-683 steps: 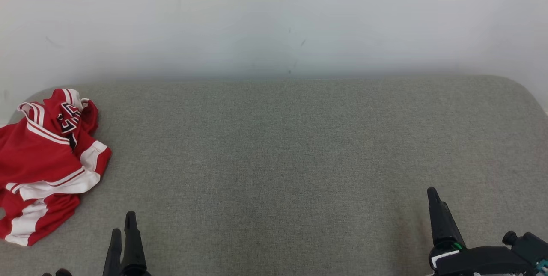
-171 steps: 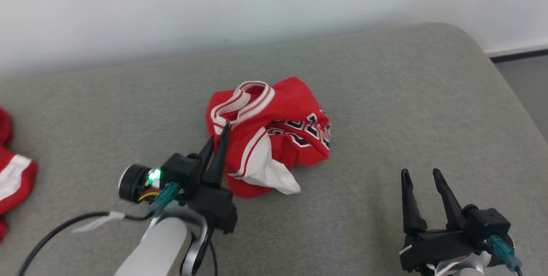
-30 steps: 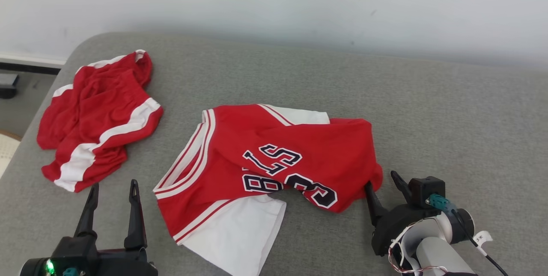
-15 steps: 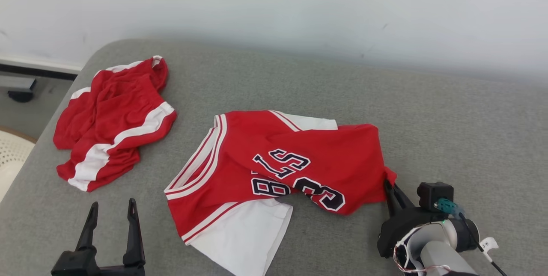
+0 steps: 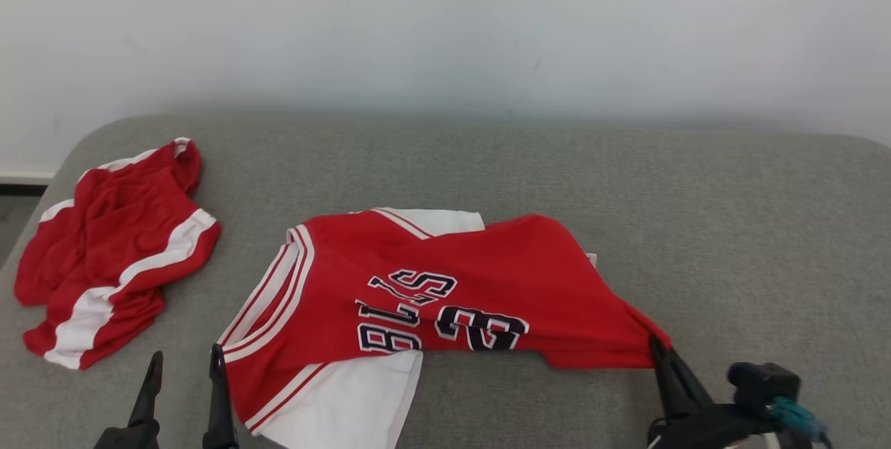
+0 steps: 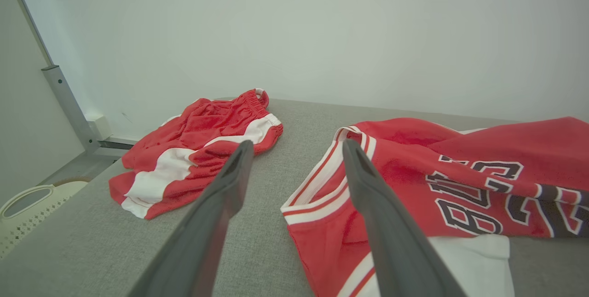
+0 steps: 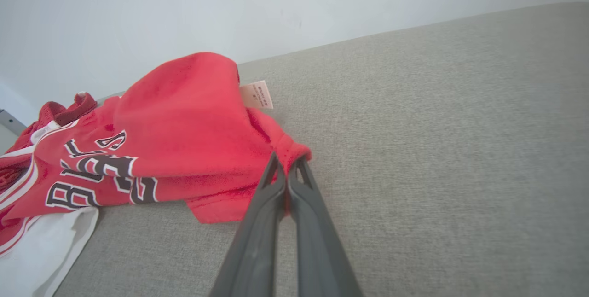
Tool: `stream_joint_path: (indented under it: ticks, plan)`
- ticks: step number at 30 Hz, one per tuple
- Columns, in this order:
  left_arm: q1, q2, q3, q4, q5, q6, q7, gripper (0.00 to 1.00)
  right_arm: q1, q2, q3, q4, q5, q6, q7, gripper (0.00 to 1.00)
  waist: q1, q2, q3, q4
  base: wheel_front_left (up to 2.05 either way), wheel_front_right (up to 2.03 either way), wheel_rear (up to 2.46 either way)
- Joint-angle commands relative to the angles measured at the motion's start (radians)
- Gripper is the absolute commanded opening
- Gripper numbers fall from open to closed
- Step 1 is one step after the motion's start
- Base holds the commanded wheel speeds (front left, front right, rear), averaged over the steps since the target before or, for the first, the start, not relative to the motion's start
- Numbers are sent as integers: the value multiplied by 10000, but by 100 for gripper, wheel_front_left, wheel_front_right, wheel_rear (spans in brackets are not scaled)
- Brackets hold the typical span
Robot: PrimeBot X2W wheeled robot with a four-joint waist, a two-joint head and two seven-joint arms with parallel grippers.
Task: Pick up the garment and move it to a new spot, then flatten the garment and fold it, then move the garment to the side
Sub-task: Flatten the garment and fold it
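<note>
The garment [image 5: 418,296] is a red jersey with white trim and dark lettering, lying partly spread in the middle of the grey cushion [image 5: 731,226]. My right gripper [image 5: 658,346] is shut on the jersey's right hem corner [image 7: 290,154], and the cloth is drawn taut toward it. A small white label [image 7: 256,95] shows behind the raised fold. My left gripper [image 5: 184,365] stands open at the lower left, just left of the jersey's striped neckline edge [image 6: 322,182], with nothing between its fingers [image 6: 368,186].
Crumpled red shorts with white stripes [image 5: 111,247] lie at the cushion's left end, also seen as the shorts [image 6: 198,149] in the left wrist view. A white wall [image 5: 445,24] backs the cushion. A pale basket [image 6: 27,209] sits on the floor left of it.
My right gripper has closed on the jersey's right hem corner and pulled it to the right, stretching the cloth. The head camera has shifted. The left gripper stays open.
</note>
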Motion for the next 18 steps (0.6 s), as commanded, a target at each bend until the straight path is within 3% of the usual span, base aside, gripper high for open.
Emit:
stream_joint_path:
  ticks: [1, 10, 15, 18]
  plan:
    - [143, -11, 12, -35, -30, 15, -22, 100, 489, -69, -204, -910, 83, 35, 389, 0, 1, 0, -103, -377, 0, 0, 0]
    - [38, -94, 94, 18, -59, -62, -22, 100, 2456, 171, -1568, -5475, -100, 36, 2818, 0, 1, 0, 90, -552, 0, 0, 0]
    - [-7, -179, 146, 95, -55, -103, -22, 100, 2571, 296, -1809, -6178, -97, 36, 3329, 0, 1, 0, 153, -436, 0, 0, 0]
    - [-86, -234, 177, 155, -15, -124, -22, 100, 1764, 222, -1567, -5942, -434, 36, 3225, 0, 1, 0, 233, -339, 0, 0, 0]
